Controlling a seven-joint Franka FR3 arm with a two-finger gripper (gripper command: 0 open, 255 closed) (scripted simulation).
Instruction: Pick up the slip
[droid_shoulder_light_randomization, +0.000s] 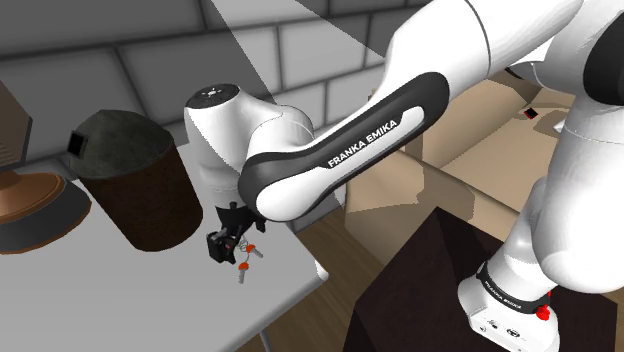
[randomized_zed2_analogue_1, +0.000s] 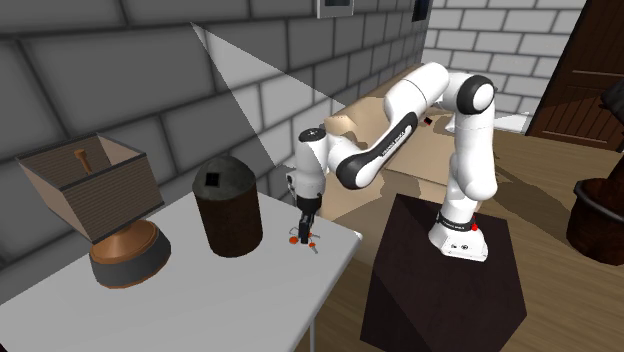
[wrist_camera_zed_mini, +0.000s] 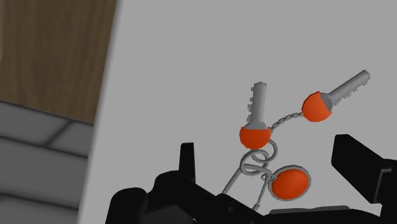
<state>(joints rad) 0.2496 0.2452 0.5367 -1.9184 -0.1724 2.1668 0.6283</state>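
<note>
Keys (wrist_camera_zed_mini: 257, 135) on a wire ring lie flat on the grey desk (droid_shoulder_light_randomization: 120, 300): two grey ones with orange heads and a round orange tag, close to the desk's edge on the side of the dark stand (randomized_zed2_analogue_1: 440, 290). The white arm bends down over them, and its black tool (droid_shoulder_light_randomization: 228, 245) points straight down, low over the bunch. Seen from the wrist, the two fingers stand well apart, with the ring and the tag between them and neither finger touching the metal. A dark brown barrel (randomized_zed2_analogue_1: 227, 210) with a domed top stands on the desk near the tool, on the shoulder view's left. Farther along sits an open slatted box (randomized_zed2_analogue_1: 95, 185) on a round brown base.
</note>
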